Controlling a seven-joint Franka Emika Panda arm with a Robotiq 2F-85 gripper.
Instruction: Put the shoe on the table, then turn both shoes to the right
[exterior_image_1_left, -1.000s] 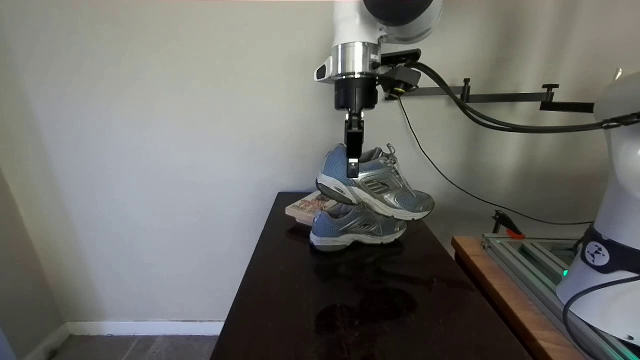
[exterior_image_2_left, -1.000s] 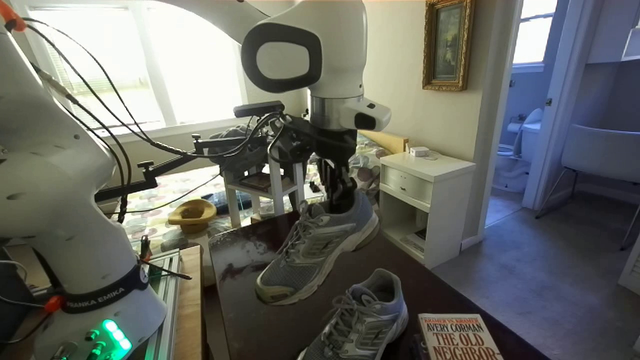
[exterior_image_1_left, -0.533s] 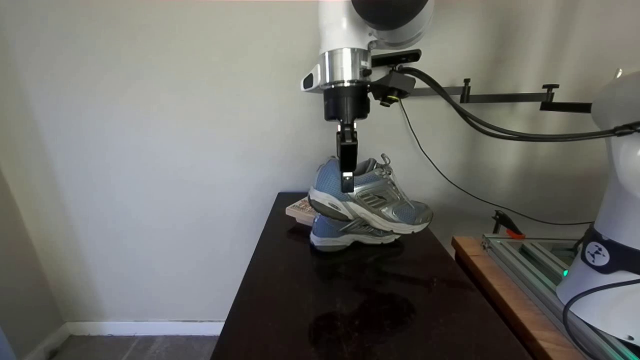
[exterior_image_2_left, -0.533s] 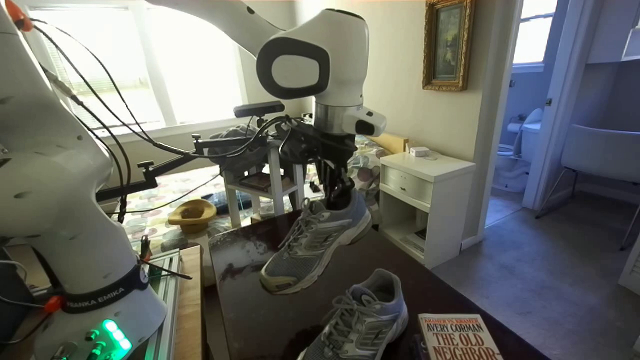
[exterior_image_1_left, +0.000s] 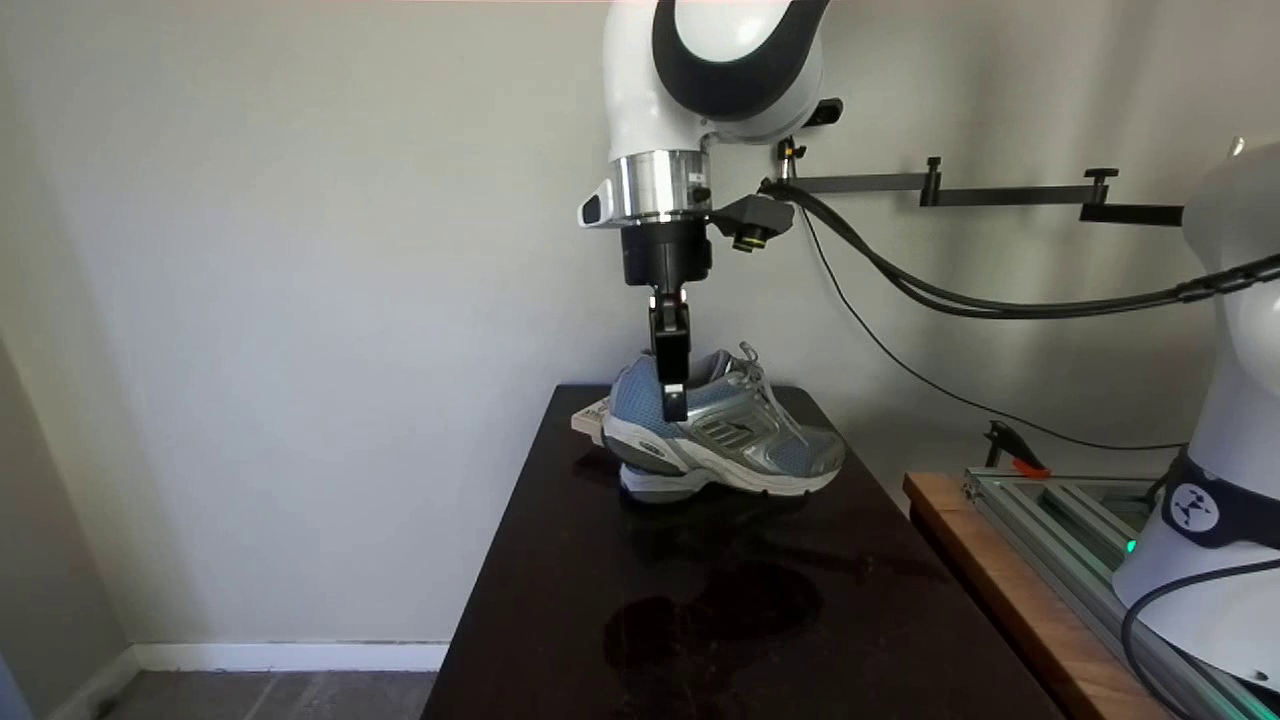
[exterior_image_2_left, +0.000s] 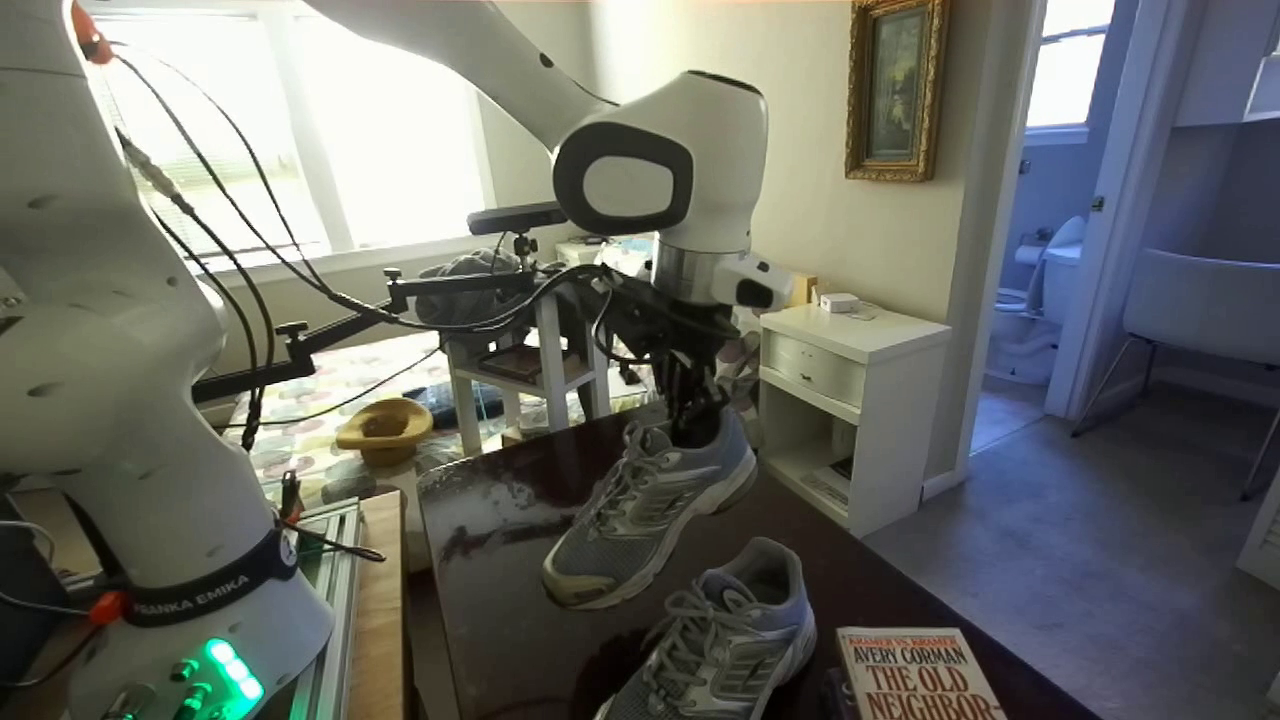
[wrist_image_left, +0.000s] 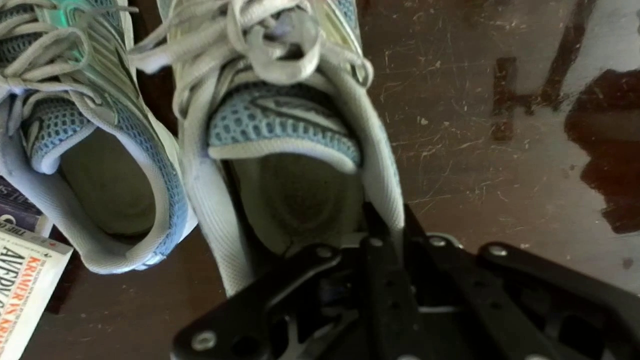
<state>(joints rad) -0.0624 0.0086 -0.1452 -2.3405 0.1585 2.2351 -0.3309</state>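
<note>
My gripper (exterior_image_1_left: 674, 405) is shut on the side collar of a grey-blue sneaker, the held shoe (exterior_image_1_left: 735, 435); it also shows in an exterior view (exterior_image_2_left: 640, 515). In the wrist view one finger of the gripper (wrist_image_left: 392, 220) is inside the held shoe (wrist_image_left: 200, 180) and one outside. The held shoe hangs low over the dark table (exterior_image_1_left: 560, 610), heel higher than toe. The second shoe (exterior_image_2_left: 735, 640) stands on the table beside it, also in the wrist view (wrist_image_left: 170, 200). In an exterior view only a strip of the second shoe (exterior_image_1_left: 655, 485) shows behind the held shoe.
Books (exterior_image_2_left: 920, 670) lie by the second shoe's heel, also in the wrist view (wrist_image_left: 25, 295). The robot's base stands on a wooden bench (exterior_image_1_left: 1010, 580) along one table edge. A white nightstand (exterior_image_2_left: 860, 390) stands past the table.
My gripper has come down with the held shoe, bringing it closer to the table and over more of the second shoe in an exterior view. The second shoe has not moved.
</note>
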